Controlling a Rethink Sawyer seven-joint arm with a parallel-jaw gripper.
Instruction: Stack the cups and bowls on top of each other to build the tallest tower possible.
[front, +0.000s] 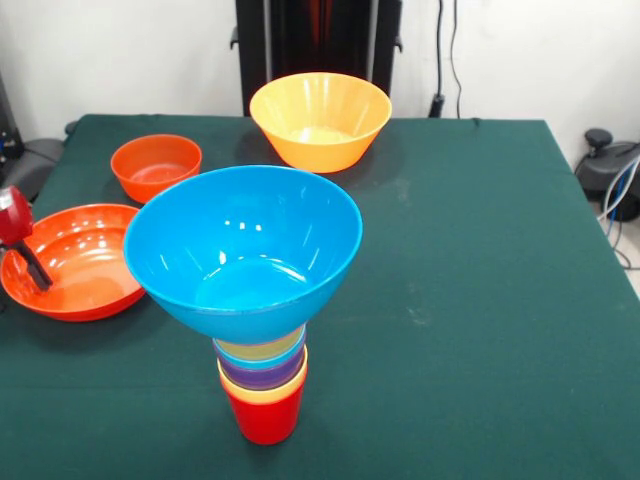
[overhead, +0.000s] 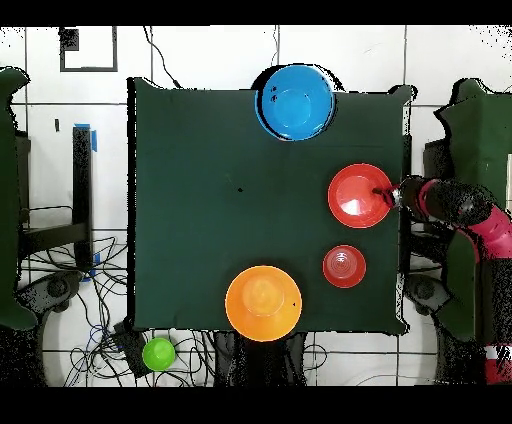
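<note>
the work surface is a dark green table (front: 480, 300) against a white wall, with a dark stand at the far side.

the tower (front: 262, 330) stands near the table's front edge in the front view: a red cup (front: 263, 415) as base, nested cups (front: 262, 365) above it, and the large blue bowl (front: 243, 250) seated on top, mouth up. no pink bowl shows from either view.

three bowls lie loose on the table. the shallow orange bowl (front: 75, 262) sits at the left edge in the front view. the small orange bowl (front: 156, 166) lies behind it. the large yellow-orange bowl (front: 320, 120) sits nearest the dark stand.

my claw (front: 28, 262) is at the shallow orange bowl. in the overhead view my arm (overhead: 465, 212) comes in from the table's right side and the claw tip (overhead: 385, 195) lies over that bowl's rim. in the front view a dark finger (front: 35, 268) reaches down inside the rim. i cannot tell how far the claw is open, nor whether it grips the rim or only touches it.

key relation: the tower stands beside this bowl, toward the table's middle and closer to the front edge, and its top is well above the bowl. judgement: the bowl must be lifted clear above the blue bowl before moving sideways. the tower is narrow at its base and wide on top, so a side knock could topple it.
</note>
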